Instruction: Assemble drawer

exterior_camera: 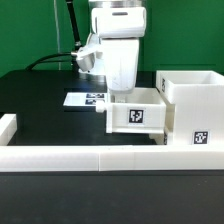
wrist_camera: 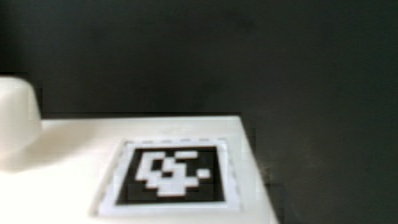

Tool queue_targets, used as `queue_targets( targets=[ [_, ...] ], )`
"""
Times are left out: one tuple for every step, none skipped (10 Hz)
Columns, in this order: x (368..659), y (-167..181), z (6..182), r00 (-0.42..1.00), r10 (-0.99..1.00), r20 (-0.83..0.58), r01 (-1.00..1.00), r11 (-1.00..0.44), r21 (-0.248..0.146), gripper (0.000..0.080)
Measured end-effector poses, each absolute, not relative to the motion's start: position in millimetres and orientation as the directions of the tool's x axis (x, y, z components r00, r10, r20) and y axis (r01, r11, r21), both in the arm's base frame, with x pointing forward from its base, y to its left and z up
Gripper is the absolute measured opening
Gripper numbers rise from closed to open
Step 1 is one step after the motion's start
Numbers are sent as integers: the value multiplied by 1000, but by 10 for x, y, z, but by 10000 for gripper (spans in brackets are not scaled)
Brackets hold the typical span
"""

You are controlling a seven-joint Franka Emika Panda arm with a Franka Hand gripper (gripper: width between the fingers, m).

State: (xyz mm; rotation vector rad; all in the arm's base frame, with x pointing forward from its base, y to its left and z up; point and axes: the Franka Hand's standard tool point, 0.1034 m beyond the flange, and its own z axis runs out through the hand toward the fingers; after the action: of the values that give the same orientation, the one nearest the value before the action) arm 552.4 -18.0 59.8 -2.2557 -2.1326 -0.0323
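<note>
The arm's gripper hangs over a small tray beside the housing near the desk edge wall, most likely gripping the tray's edge.

Probably a robotics lab: black table edged by low white walls, marker board, tagged parts.

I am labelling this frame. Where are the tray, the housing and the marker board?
tray (exterior_camera: 137, 116), exterior view, tagged front face.
housing (exterior_camera: 200, 110), exterior view, front wall above its tag.
marker board (exterior_camera: 86, 99), exterior view, visible flat part.
</note>
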Motion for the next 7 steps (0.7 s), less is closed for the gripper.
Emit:
queue_targets(
  targets=[
    [5522, -180, 594, 56, 998, 41, 998, -56, -14, 44],
    [5520, -180, 591, 56, 998, 41, 998, -56, -14, 44],
    [5519, -177, 590, 31, 999, 38, 999, -31, -13, 44],
    [5516, -162, 589, -8, 999, 33, 1000, 8, -13, 44],
    [5509, -151, 586, -20, 999, 33, 1000, 21, -17, 44],
    [5497, -161, 588, -19, 999, 34, 1000, 20, -24, 44],
    [5504, -198, 597, -10, 999, 34, 1000, 11, -20, 44]
  ],
)
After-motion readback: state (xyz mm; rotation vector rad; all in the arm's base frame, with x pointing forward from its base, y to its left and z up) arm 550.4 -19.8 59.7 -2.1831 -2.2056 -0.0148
